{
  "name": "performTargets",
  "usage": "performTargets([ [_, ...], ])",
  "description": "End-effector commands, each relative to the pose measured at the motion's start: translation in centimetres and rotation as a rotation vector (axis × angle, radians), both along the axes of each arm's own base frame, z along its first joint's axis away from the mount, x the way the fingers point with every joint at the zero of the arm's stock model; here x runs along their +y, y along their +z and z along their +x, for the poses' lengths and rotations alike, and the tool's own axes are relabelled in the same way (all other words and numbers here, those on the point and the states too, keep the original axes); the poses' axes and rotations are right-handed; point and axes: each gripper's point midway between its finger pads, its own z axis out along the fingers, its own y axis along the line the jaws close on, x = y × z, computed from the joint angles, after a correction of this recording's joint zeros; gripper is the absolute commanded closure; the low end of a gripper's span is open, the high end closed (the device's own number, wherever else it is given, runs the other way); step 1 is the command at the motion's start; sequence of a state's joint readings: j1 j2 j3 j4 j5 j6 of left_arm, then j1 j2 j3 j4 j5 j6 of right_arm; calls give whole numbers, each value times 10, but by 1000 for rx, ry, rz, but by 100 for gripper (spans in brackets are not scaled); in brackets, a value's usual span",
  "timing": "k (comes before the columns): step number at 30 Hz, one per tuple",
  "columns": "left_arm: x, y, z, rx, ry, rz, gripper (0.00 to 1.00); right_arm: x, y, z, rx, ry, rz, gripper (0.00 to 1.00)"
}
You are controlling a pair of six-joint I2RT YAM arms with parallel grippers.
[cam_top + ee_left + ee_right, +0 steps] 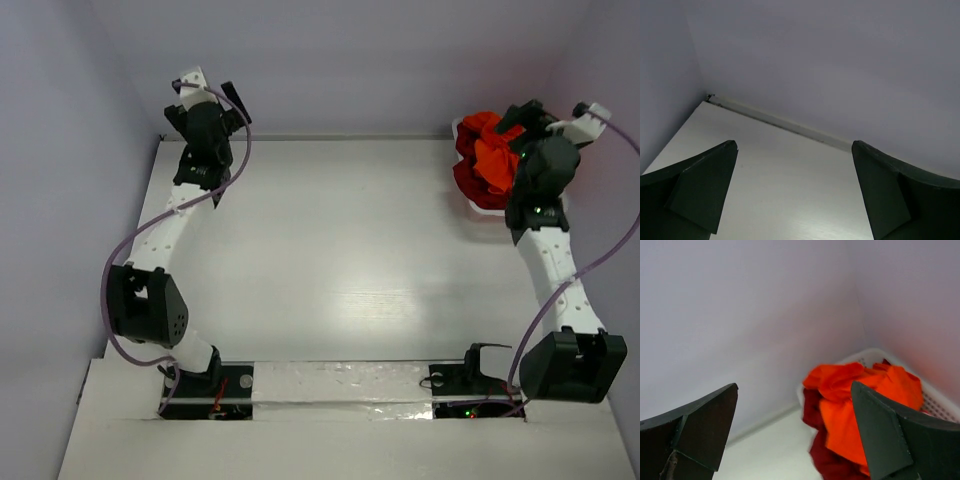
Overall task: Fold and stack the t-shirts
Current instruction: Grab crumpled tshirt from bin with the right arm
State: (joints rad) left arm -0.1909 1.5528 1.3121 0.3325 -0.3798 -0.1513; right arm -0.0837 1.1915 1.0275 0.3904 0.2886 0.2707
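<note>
T-shirts (488, 158) heaped in white basket (939, 399), far right corner of bench (350, 250), orange over dark red. Right hand (795, 390) by the heap, fingers apart, empty. Left hand (795, 150) far left, apart, empty.

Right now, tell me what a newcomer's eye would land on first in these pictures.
The bright orange-red t-shirt, crumpled atop dark crimson shirts in the white basket at the far right corner of the table, is the only strong colour. The right arm reaches up to that basket, its jaws wide open and holding nothing. The left arm reaches to the far left corner, jaws open too.
</note>
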Motion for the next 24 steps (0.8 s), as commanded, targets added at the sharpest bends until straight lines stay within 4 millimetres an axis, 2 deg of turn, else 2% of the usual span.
performTargets([
  [1, 8, -20, -33, 209, 165, -137, 1, -7, -27, -1, 279, -91, 255, 0],
  [2, 5, 5, -34, 138, 104, -170, 1, -9, -36, 7, 338, -112, 278, 0],
  [3, -18, 11, -32, 136, -61, -194, 1, -11, -31, 8, 362, -124, 273, 0],
  [4, -23, 19, -32, 126, -113, -182, 1, -13, -17, 5, 374, -134, 260, 0],
  [5, -26, 11, -33, 181, -129, -174, 1, -15, -16, 7, 380, -147, 257, 0],
  [6, -30, 28, -31, 169, -135, -179, 1, -16, -16, 9, 372, -160, 276, 0],
  [7, -32, 26, -31, 196, -137, -181, 1, -15, -14, 7, 358, -158, 294, 0],
  [8, -35, 12, -29, 261, -150, -174, 1, -11, -8, 8, 341, -132, 302, 0],
  [9, -41, 24, -27, 250, -184, -173, 1, -7, -1, 9, 328, -99, 280, 0],
  [10, -48, 26, -27, 260, -205, -162, 1, -2, 3, 14, 326, -64, 260, 0],
  [11, -47, 17, -27, 303, -198, -146, 1, 2, 0, 17, 352, -35, 248, 0],
  [12, -46, 31, -26, 283, -180, -126, 1, 1, 17, 19, 342, -35, 230, 0],
  [13, -48, 33, -27, 293, -176, -117, 1, 1, -20, 35, 491, -19, 234, 0],
  [14, -46, 31, -29, 315, -165, -109, 1, 2, -34, 43, 570, -16, 230, 0],
  [15, -51, 40, -30, 298, -178, -112, 1, 0, 3, 51, 529, -19, 218, 0],
  [16, -52, 43, -31, 297, -182, -119, 1, -7, -59, 64, 745, -71, 237, 0],
  [17, -62, 40, -33, 315, -201, -122, 1, -8, -65, 71, 783, -77, 235, 0],
  [18, -67, 47, -34, 306, -214, -132, 1, -9, -67, 77, 802, -76, 222, 0],
  [19, -70, 48, -34, 309, -220, -153, 1, -10, -57, 84, 777, -71, 216, 0],
  [20, -86, 45, -35, 322, -265, -154, 1, -11, -68, 93, 794, -73, 216, 0],
  [22, -106, 46, -39, 328, -337, -171, 1, -20, -74, 99, 783, -87, 249, 1],
  [23, -113, 48, -40, 325, -355, -170, 1, -18, -80, 107, 776, -52, 273, 3],
  [24, -123, 49, -45, 324, -375, -167, 1, -19, -84, 110, 771, -48, 311, 9],
])
